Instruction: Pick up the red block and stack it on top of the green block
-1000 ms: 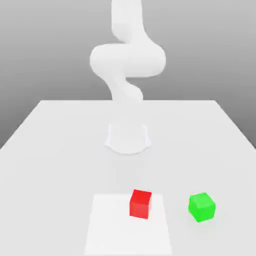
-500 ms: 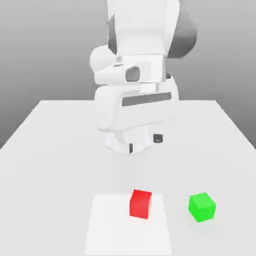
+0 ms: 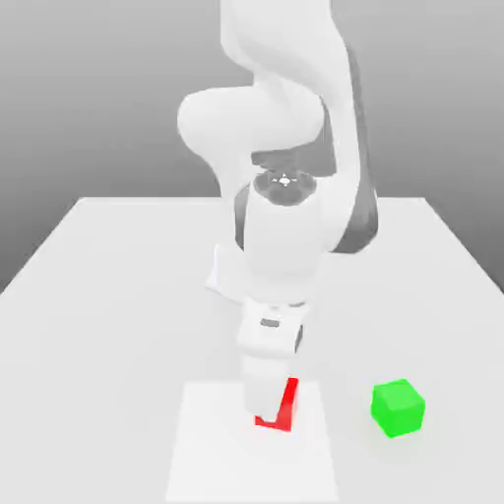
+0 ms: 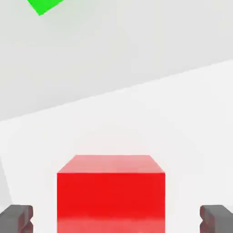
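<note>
**Over the red block, grasp not yet made**

My pincer is spread wide, one fingertip on each side of the red block, neither touching it. The block sits on the pale square patch near the surface's front edge. The green block rests apart, also near that edge. Closing, lifting, carrying and stacking all remain, by my reckoning.
</note>
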`<control>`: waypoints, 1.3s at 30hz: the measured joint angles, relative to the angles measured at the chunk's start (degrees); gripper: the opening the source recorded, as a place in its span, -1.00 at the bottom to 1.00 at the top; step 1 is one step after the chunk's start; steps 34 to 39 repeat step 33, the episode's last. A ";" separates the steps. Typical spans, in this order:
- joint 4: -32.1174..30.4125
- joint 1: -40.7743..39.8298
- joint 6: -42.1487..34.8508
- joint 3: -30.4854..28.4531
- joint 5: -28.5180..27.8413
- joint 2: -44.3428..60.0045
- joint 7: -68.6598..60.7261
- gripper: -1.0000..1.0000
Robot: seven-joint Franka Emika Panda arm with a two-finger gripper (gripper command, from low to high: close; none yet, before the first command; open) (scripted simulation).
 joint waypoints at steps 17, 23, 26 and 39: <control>0.61 5.18 -14.42 1.72 -9.23 -13.84 9.62 -1.00; 5.09 13.85 -19.29 5.75 -8.97 -14.23 14.37 -1.00; 6.26 17.07 -17.12 5.85 -8.83 -10.87 15.35 -1.00; 6.71 16.17 -10.07 5.40 -8.50 -3.39 15.29 1.00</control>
